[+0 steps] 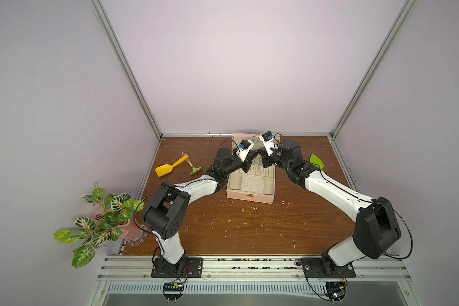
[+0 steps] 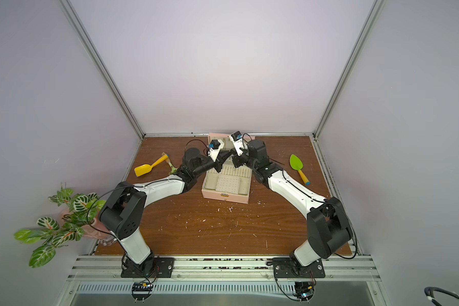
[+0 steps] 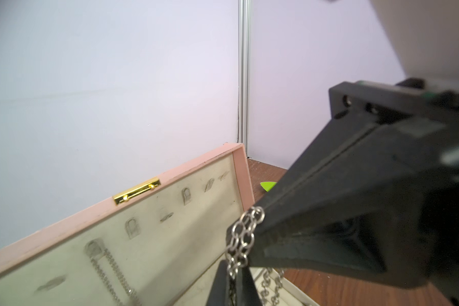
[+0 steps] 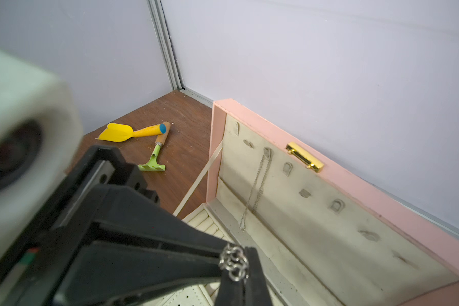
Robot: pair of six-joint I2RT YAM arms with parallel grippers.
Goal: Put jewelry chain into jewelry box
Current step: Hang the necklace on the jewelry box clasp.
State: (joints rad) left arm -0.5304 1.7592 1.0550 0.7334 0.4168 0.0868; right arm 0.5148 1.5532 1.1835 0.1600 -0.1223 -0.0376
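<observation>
Speckled wood bench, lilac walls, open jewelry box; left fingers, right fingers both pinched tight on jewelry chain.

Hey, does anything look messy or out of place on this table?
White flecks are scattered over the wooden table in front of the jewelry box, like spilled crumbs or chipped paint. Nothing else stands out.

Left hand, right hand clamped, tips close together.
</observation>
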